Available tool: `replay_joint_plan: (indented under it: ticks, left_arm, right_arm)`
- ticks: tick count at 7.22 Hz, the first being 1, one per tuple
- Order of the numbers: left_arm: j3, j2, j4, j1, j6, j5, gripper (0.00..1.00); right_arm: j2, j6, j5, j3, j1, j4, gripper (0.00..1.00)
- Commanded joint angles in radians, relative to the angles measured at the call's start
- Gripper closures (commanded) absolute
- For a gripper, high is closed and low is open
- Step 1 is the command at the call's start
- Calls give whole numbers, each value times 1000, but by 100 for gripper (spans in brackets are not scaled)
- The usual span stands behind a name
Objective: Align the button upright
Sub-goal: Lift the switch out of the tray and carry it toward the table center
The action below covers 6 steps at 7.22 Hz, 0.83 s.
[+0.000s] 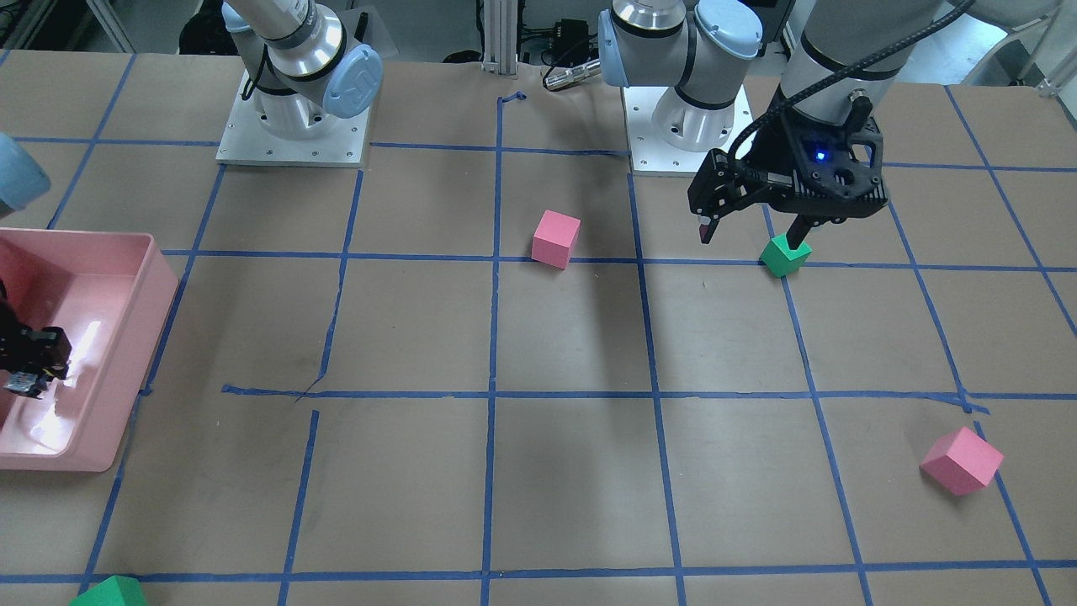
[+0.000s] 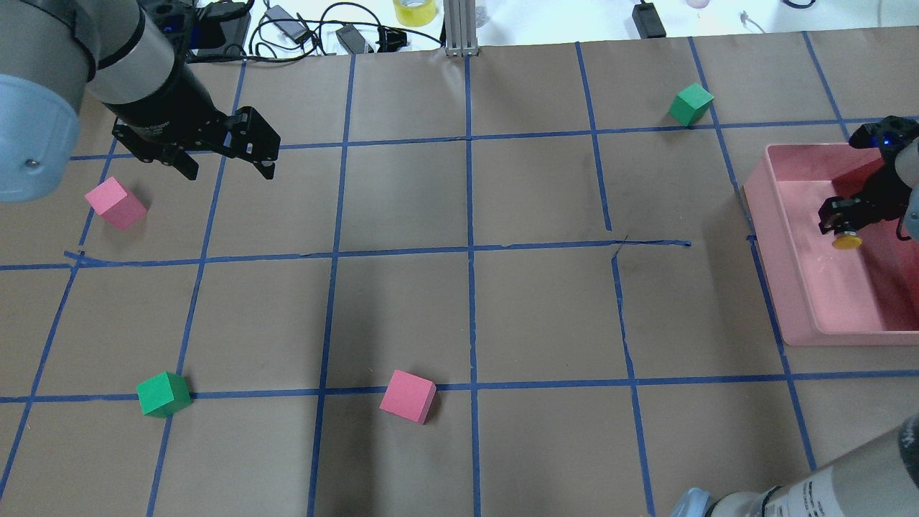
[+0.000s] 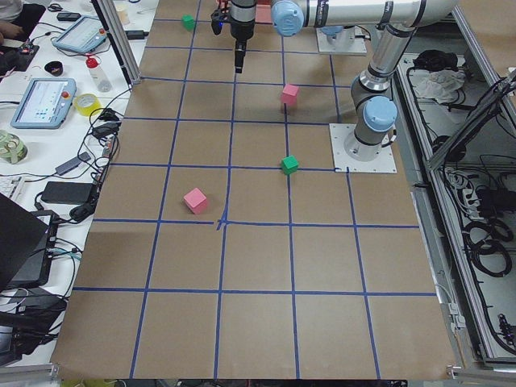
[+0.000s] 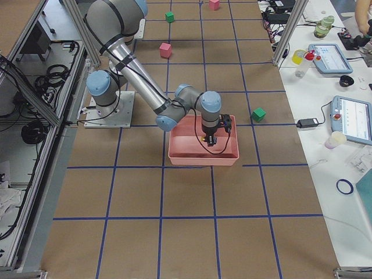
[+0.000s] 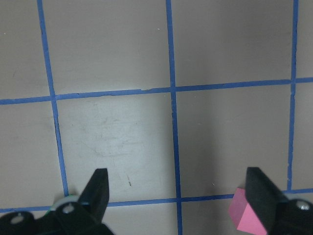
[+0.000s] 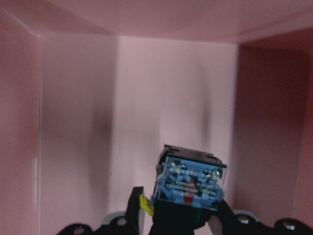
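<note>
The button [image 2: 847,242] hangs in my right gripper [image 2: 841,228] inside the pink bin [image 2: 762,215]; its yellow cap shows just below the fingers. In the right wrist view the gripper [image 6: 188,223] is shut on the button's black body, with the silvery-blue base block [image 6: 190,183] facing the camera, above the bin floor. The right gripper also shows in the front view [image 1: 29,374]. My left gripper [image 2: 230,171] is open and empty, hovering high over the table's left side; it also shows in the left wrist view [image 5: 177,183] and the front view [image 1: 751,238].
A pink cube [image 2: 115,203] and a green cube [image 2: 164,393] lie on the left side. Another pink cube [image 2: 408,396] lies near the middle front. A second green cube [image 2: 691,104] lies at the far right, beyond the bin. Blue tape lines grid the table.
</note>
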Motion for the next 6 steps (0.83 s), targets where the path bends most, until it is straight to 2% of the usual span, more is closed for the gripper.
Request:
replay_joint_plan:
  ticks: [1, 4, 6]
  left_arm:
    - [-4, -5, 1, 1, 3, -4, 0]
    - [-7, -16, 4, 2, 13, -12, 0]
    - [-12, -24, 8, 2, 15, -15, 0]
  right_arm:
    - [-69, 11, -7, -47, 47, 82, 100]
    - [-135, 121, -11, -130, 203, 232, 100]
    - [-142, 239, -7, -161, 361, 240, 100]
